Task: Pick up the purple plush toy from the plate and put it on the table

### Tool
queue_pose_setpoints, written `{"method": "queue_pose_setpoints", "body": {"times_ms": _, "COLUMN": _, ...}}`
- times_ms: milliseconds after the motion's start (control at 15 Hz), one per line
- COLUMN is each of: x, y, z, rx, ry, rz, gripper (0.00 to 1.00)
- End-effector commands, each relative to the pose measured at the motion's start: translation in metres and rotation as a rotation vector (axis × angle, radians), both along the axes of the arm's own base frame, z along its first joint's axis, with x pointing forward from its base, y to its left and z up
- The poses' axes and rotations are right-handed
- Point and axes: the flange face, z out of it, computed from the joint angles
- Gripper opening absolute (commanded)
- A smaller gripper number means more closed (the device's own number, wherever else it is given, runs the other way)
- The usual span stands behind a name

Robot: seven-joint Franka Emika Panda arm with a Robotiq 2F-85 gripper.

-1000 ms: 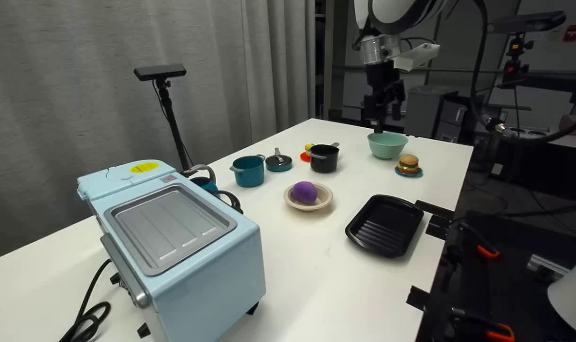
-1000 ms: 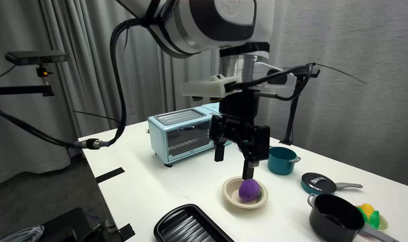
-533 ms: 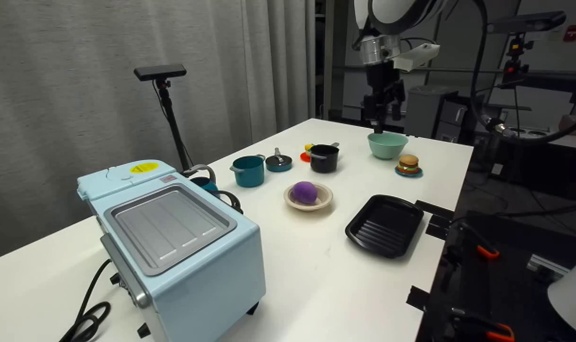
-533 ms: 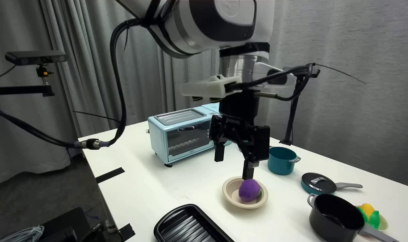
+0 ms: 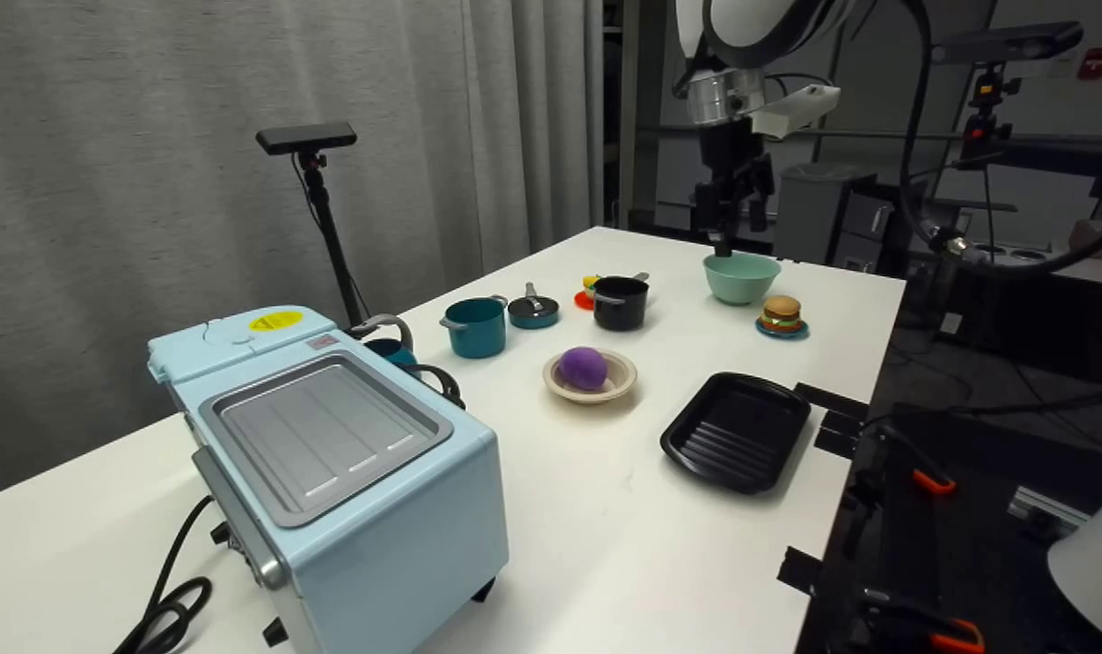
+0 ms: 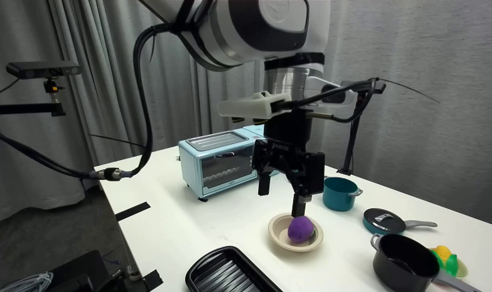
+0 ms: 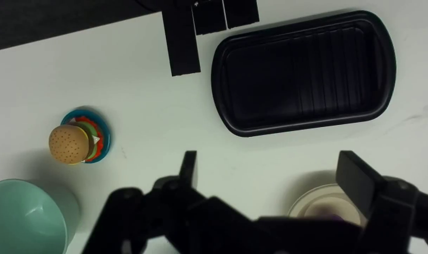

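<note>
It's a crowded white table [image 5: 605,518], stretching right across both exterior views. The pale blue oven [image 5: 369,509] fills the lower left in an exterior view. There's the gripper [image 6: 281,198], mid-frame in an exterior view, raised over the table and spread wide. The black tray [image 7: 259,88] takes the upper right of the wrist view, the mint bowl [image 7: 19,218] the lower left corner. Now the black pot [image 6: 406,267], lower right in an exterior view, and the teal pot [image 6: 337,200], right of centre, near the cream plate [image 6: 279,233]. The lidded pan [image 6: 383,222] sits at the right, near the black pot. Burger [image 7: 71,144] on a blue saucer [image 7: 105,135], left side of the wrist view! And the purple toy [image 6: 299,230]: it lies in the plate, well apart from the gripper in an exterior view. In the wrist view, though, the gripper blocks it: a dark finger [image 7: 356,183] cuts across the plate, and just a blurred sliver of purple shows.
</note>
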Motion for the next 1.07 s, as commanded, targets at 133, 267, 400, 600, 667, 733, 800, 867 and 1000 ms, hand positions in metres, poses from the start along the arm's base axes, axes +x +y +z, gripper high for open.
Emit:
{"method": "queue_pose_setpoints", "body": {"times_ms": 133, "x": 0.032, "y": 0.021, "z": -0.01, "rx": 0.005, "ry": 0.012, "rz": -0.006, "gripper": 1.0}}
{"method": "queue_pose_setpoints", "body": {"times_ms": 267, "x": 0.049, "y": 0.035, "z": -0.016, "rx": 0.004, "ry": 0.019, "rz": -0.009, "gripper": 1.0}}
{"method": "queue_pose_setpoints", "body": {"times_ms": 400, "x": 0.067, "y": 0.048, "z": -0.024, "rx": 0.003, "ry": 0.014, "rz": -0.014, "gripper": 1.0}}
{"method": "queue_pose_setpoints", "body": {"times_ms": 600, "x": 0.097, "y": 0.064, "z": -0.046, "rx": 0.015, "ry": -0.01, "rz": -0.027, "gripper": 1.0}}
{"method": "queue_pose_setpoints", "body": {"times_ms": 667, "x": 0.105, "y": 0.068, "z": -0.052, "rx": 0.016, "ry": -0.021, "rz": -0.032, "gripper": 1.0}}
{"method": "queue_pose_setpoints", "body": {"times_ms": 733, "x": 0.114, "y": 0.071, "z": -0.062, "rx": 0.013, "ry": -0.038, "rz": -0.036, "gripper": 1.0}}
{"method": "queue_pose_setpoints", "body": {"times_ms": 800, "x": 0.123, "y": 0.073, "z": -0.072, "rx": 0.012, "ry": -0.053, "rz": -0.039, "gripper": 1.0}}
{"method": "queue_pose_setpoints", "body": {"times_ms": 867, "x": 0.131, "y": 0.076, "z": -0.081, "rx": 0.01, "ry": -0.067, "rz": -0.041, "gripper": 1.0}}
{"method": "queue_pose_setpoints", "body": {"times_ms": 1000, "x": 0.146, "y": 0.08, "z": -0.1, "rx": 0.002, "ry": -0.089, "rz": -0.042, "gripper": 1.0}}
